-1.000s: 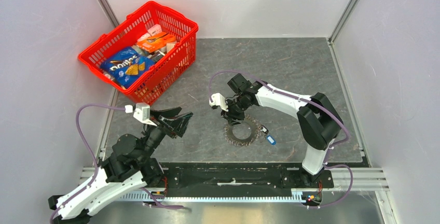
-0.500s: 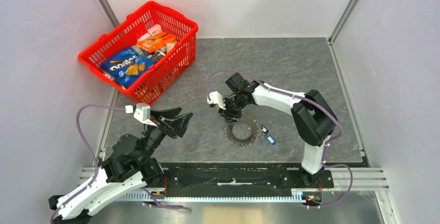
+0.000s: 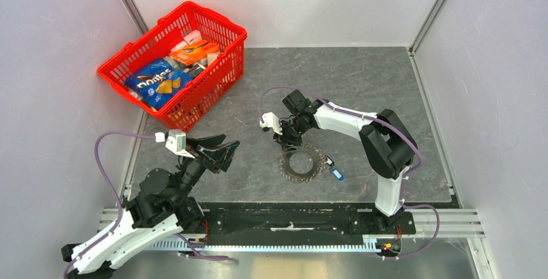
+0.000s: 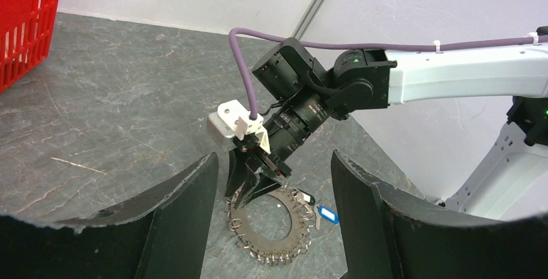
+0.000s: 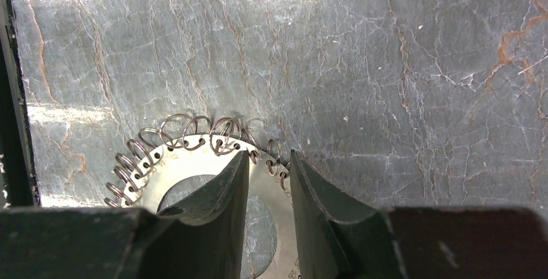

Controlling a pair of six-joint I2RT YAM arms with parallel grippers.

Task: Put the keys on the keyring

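Observation:
A flat silvery keyring disc (image 3: 310, 174) with a round hole and several small wire rings along its rim lies on the grey table. A small key with a blue tag (image 3: 337, 175) rests at its right edge, and the other keys are hard to make out. My right gripper (image 3: 289, 144) points down at the disc's far-left rim. Its jaws stand a narrow gap apart astride the disc's band (image 5: 194, 159), one finger over the hole and one outside the rim. My left gripper (image 3: 226, 153) hovers wide open left of the disc, holding nothing. From it I see the disc (image 4: 266, 245) and the blue tag (image 4: 328, 215).
A red basket (image 3: 238, 33) with a blue chip bag (image 3: 157, 80) and small boxes stands at the back left. White walls and metal frame posts close in the table on three sides. A black rail runs along the near edge.
The right arm's elbow has swung a little to the left and its jaws have narrowed slightly around the disc's band. The disc and the left arm have not moved.

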